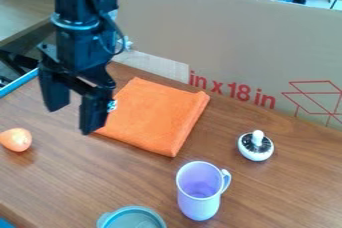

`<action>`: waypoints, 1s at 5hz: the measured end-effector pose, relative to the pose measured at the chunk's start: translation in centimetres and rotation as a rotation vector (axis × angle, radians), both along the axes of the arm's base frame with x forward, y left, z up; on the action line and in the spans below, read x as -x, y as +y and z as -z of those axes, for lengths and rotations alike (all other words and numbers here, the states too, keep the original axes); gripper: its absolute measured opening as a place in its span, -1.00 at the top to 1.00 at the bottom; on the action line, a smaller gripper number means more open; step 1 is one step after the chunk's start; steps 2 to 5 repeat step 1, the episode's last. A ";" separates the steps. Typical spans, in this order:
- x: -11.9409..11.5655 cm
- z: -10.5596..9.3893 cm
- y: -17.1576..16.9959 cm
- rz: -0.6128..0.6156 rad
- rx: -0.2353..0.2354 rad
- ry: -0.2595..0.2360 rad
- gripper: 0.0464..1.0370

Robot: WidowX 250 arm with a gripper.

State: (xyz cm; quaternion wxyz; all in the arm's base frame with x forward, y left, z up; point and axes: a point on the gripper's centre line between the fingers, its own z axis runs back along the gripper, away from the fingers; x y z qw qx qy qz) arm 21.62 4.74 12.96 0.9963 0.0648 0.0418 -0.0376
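Robot gripper (71, 118) above a wooden table (274, 202), with its two fingers spread apart and nothing held between them. The orange cloth (157, 117), folded into a flat, roughly square pad, lies on the table beside and partly behind the gripper in the camera view; contact between the two cannot be confirmed. A rounded, orange-pink object (15, 140) rests at the left edge of the view, well apart from the cloth. A lavender mug (199, 205) stands upright nearer the camera, its handle toward the right. A white, rounded object with an upright knob (256, 152) sits beyond the mug and to its right. A grey-teal round container (133, 218) is cut off by the lower edge. A cardboard panel (234, 42) with red markings stands behind the work surface. Judged by the lack of any grasp, handling appears to be at a free-gripper stage: no object is being lifted or carried. Whether the cloth's folded form or the placement of any object represents completed work cannot be determined, nor can the amount remaining.
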 end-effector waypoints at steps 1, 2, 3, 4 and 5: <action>0.0 -0.5 4.8 -0.064 -0.007 -0.027 -0.93; 0.0 -0.5 4.8 -0.064 -0.007 -0.027 -0.93; 0.0 -0.5 4.8 -0.064 -0.007 -0.027 -0.93; 0.0 -0.5 4.8 -0.064 -0.007 -0.027 -0.93; 0.0 -0.5 4.8 -0.064 -0.007 -0.027 -0.93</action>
